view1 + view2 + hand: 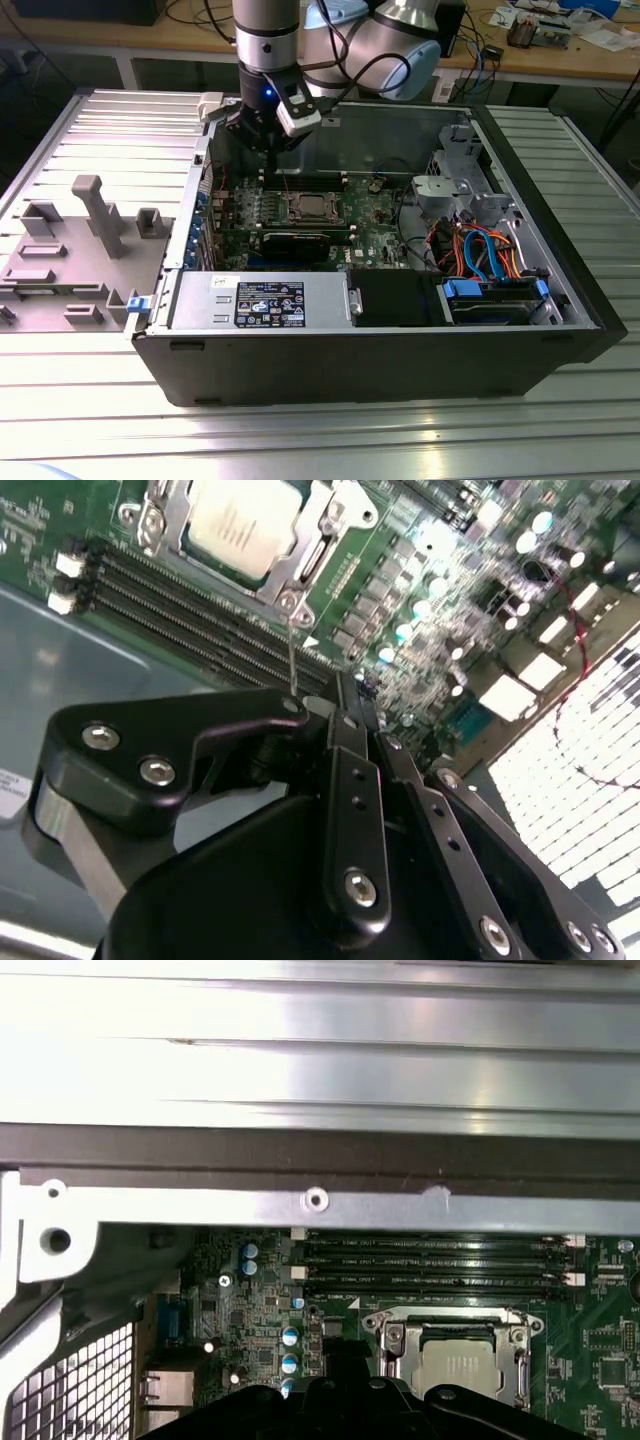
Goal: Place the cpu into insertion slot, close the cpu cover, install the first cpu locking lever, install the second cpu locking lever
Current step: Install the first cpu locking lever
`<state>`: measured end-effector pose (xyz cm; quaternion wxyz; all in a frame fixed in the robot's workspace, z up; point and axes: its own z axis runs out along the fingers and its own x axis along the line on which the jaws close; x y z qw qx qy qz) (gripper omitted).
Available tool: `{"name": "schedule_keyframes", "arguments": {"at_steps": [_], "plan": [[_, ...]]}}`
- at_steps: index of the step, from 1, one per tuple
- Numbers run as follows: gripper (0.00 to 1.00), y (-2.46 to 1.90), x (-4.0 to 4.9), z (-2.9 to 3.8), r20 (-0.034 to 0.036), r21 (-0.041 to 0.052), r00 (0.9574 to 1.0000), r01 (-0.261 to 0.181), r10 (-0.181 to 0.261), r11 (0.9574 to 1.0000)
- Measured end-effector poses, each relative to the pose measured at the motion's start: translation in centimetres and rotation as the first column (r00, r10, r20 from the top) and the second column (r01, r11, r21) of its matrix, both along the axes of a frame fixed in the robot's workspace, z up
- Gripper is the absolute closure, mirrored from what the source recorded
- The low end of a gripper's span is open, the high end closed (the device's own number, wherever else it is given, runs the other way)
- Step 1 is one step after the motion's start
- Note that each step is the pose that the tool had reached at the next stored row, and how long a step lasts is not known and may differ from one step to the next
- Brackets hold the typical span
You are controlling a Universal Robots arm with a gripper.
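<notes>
The work area is a wide table (90, 420) made of ribbed silver metal slats, which run from the exterior view's left to its right. They take a soft, even light and give back pale reflections. Behind it, along the far side, there is a long wooden workbench (560, 62) standing on a white leg (127, 72). On its top lie loose black cables (200, 12) and some papers (612, 38), while the space under the bench is dark.
</notes>
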<state>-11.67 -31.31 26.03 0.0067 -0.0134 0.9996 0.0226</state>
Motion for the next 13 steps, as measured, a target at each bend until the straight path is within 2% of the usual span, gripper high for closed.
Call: {"name": "schedule_keyframes", "arguments": {"at_steps": [4, 13], "plan": [[0.89, 0.39, 0.01, 0.00, 0.0030, -0.0006, 1.0000, -0.004, 0.004, 1.0000], [0.89, 0.40, 0.56, -0.05, 0.0058, -0.0013, 1.0000, -0.004, 0.004, 1.0000]]}}
